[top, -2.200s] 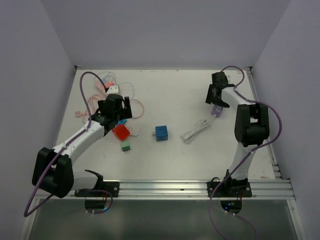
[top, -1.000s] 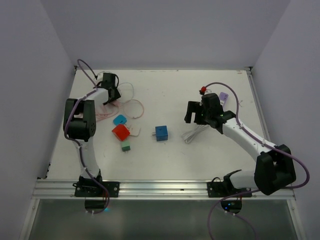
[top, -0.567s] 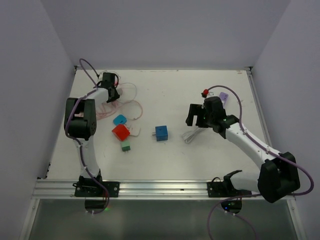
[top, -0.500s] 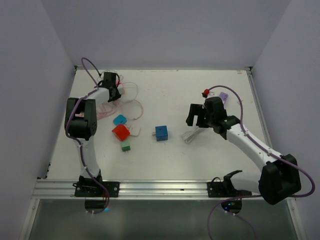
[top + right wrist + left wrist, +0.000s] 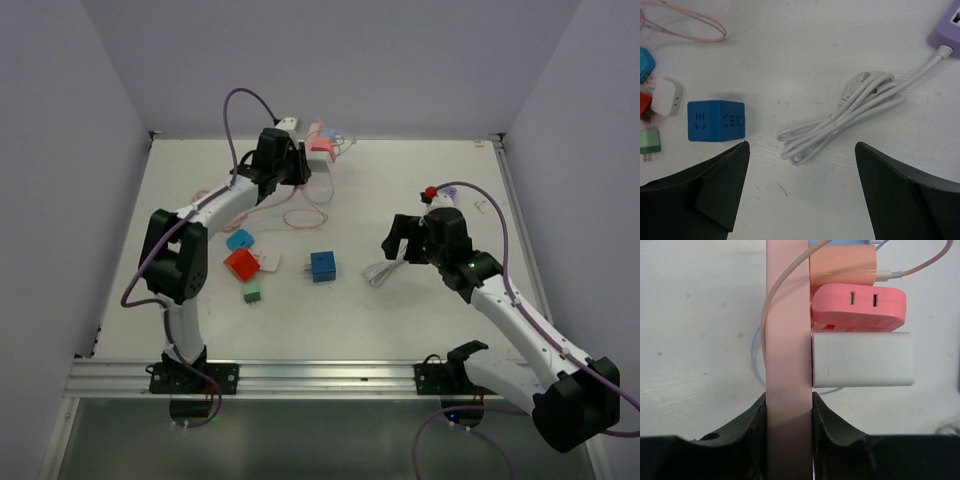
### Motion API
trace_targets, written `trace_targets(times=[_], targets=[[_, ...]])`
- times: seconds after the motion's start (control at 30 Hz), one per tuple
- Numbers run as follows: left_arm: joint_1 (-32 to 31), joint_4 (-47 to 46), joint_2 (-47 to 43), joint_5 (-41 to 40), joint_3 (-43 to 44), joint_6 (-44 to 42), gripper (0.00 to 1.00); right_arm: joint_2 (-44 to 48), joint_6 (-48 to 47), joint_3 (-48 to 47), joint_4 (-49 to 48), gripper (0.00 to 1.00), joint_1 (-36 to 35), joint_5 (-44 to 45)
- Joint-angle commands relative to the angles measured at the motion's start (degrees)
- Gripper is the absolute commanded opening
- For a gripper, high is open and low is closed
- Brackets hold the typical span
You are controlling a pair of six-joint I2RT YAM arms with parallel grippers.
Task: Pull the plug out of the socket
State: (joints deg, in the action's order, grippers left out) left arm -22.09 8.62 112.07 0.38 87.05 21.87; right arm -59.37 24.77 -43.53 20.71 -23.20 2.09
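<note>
My left gripper (image 5: pixel 788 410) is shut on the pink socket strip (image 5: pixel 788 340), one finger on each long side. At least four plugs sit in the strip's right face: a white plug (image 5: pixel 862 359) nearest the fingers, a pink plug (image 5: pixel 858 307), then an orange plug (image 5: pixel 842 265) with a pale cable, and a blue one beyond. In the top view the left gripper (image 5: pixel 298 165) holds this cluster (image 5: pixel 320 150) at the back centre of the table. My right gripper (image 5: pixel 801 150) is open over a coiled white cable (image 5: pixel 850 112), touching nothing.
A blue cube socket (image 5: pixel 322 265) lies mid-table, with a red cube (image 5: pixel 241 264), teal adapter (image 5: pixel 240 240), green adapter (image 5: pixel 251 292) and small white plug (image 5: pixel 666 96) to its left. A purple strip (image 5: pixel 947 27) lies far right. Thin pink cable loops (image 5: pixel 300 215) trail under the left arm.
The left arm has swung from the far left corner to the back centre, carrying the pink strip, its plugs and cables. The right arm drew back slightly toward the near side.
</note>
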Motion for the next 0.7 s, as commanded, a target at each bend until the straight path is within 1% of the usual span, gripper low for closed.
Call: trace_targets(times=[0.0, 0.13, 0.2, 0.3, 0.4, 0.43, 0.47, 0.67], targets=[[-4.5, -10.4, -6.9, 7.8, 2.8, -1.3, 0.0, 4.5, 0.3, 1.5, 0.8, 0.89, 0.2, 2.0], [-9.5, -10.6, -8.2, 11.3, 0.8, -2.6, 0.0, 8.4, 0.4, 3.7, 0.3, 0.89, 0.1, 2.0], [-12.2, -10.9, -9.1, 11.3, -1.5, -3.2, 0.0, 10.3, 0.8, 4.4, 0.1, 0.89, 0.1, 1.3], [-14.2, -12.0, -10.6, 11.5, -5.9, -2.5, 0.0, 12.5, 1.4, 4.9, -0.4, 0.89, 0.1, -0.1], [-15.2, -13.2, -12.0, 12.1, -10.1, -1.9, 0.0, 13.9, 1.1, 5.7, -1.5, 0.88, 0.1, -1.8], [-15.4, -13.4, -12.3, 12.1, -11.1, -1.9, 0.0, 14.1, 0.8, 5.9, -2.3, 0.88, 0.1, -4.3], [-15.6, -13.8, -12.8, 12.7, -12.7, -2.2, 0.0, 14.5, 0.7, 6.2, -2.6, 0.88, 0.1, -5.1], [-16.7, -14.4, -14.9, 14.9, -17.6, -3.6, 0.0, 12.7, 1.5, 5.7, -4.1, 0.88, 0.1, -8.3]])
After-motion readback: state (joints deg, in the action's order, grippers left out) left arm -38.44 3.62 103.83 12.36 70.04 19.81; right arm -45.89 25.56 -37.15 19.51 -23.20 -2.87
